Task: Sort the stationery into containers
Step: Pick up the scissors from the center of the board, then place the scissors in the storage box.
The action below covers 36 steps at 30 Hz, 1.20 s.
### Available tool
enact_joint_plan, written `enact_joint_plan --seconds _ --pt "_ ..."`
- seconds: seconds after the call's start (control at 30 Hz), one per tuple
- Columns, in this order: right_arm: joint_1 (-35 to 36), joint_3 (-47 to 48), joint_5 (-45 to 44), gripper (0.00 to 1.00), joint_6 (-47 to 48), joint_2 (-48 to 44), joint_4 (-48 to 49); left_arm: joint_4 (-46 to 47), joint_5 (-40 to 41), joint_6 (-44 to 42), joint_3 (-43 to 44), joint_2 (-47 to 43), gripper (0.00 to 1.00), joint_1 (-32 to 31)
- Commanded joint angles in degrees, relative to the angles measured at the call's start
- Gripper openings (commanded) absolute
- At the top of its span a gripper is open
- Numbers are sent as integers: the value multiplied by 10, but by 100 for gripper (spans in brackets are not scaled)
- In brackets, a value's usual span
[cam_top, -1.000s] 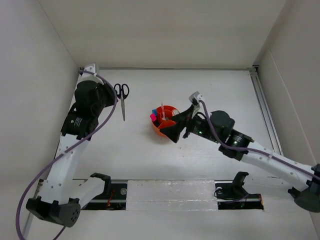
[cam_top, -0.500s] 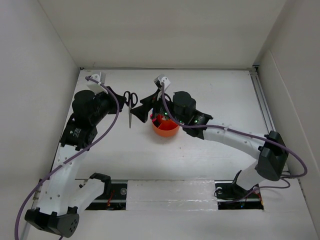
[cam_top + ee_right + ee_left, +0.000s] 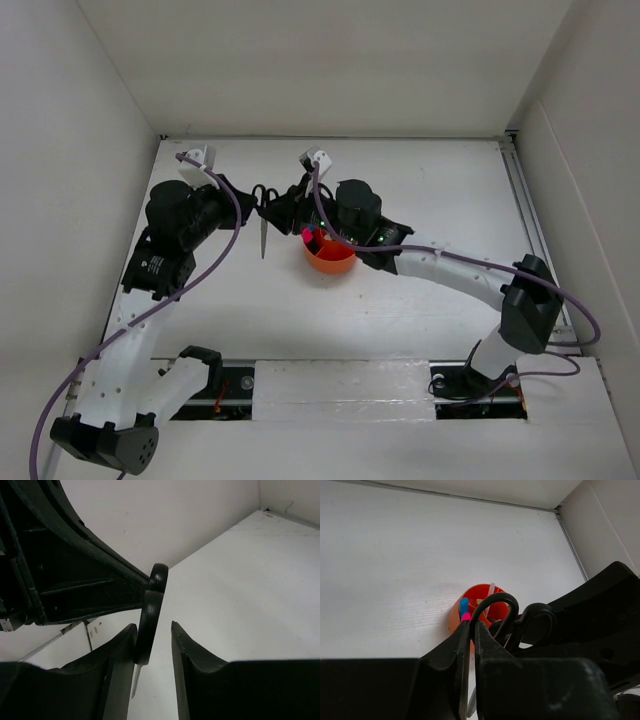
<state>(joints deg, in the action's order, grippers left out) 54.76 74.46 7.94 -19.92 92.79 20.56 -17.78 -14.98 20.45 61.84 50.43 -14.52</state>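
L gripper pinched shut on black-handled metal scissors, loops just past tips | R gripper jaws apart, I see one loop between them

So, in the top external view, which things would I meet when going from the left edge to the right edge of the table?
Left arm's black wrist housing → black-handled metal scissors → round orange plastic desk organizer → right arm's dark grey elbow joint.

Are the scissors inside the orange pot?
No, the scissors hang from the left hand, beside the orange organizer, not in it.
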Motion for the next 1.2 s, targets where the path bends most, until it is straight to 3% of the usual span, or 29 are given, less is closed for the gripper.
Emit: enact_joint_plan --seconds 0.0,0.13,0.17,0.23,0.27,0.43,0.53,0.57,0.6,0.67,0.83,1.17 --pt "3 35 -1 39 0 3 44 35 -30 -11 0 -3 0 1" --pt "3 41 4 35 -6 9 44 41 -36 -11 -5 2 0 1" --pt "3 46 4 24 -6 14 44 41 -42 -11 -5 2 0 1" --pt "3 52 -2 13 -6 14 44 41 -42 -11 -5 2 0 1" --pt "3 52 -7 0 -6 14 44 41 -47 -11 -5 2 0 1" --pt "3 36 -30 0 -6 7 39 41 -46 -11 -5 2 0 1" --pt "3 4 -47 0 2 -20 52 41 -22 -11 -10 -10 39 1" --pt "3 -6 -47 0 9 -42 52 46 -15 -11 -10 -19 62 1" --pt "3 -18 -47 0 20 -54 58 46 5 -5 -15 -19 77 1" --pt "-4 -53 -17 0 50 -78 73 46 21 -5 -16 -19 100 1" --pt "-29 -133 64 0 165 -158 92 13 83 6 -16 2 100 1" --pt "-207 -237 338 0 183 -209 146 13 70 1 -21 -4 100 1"
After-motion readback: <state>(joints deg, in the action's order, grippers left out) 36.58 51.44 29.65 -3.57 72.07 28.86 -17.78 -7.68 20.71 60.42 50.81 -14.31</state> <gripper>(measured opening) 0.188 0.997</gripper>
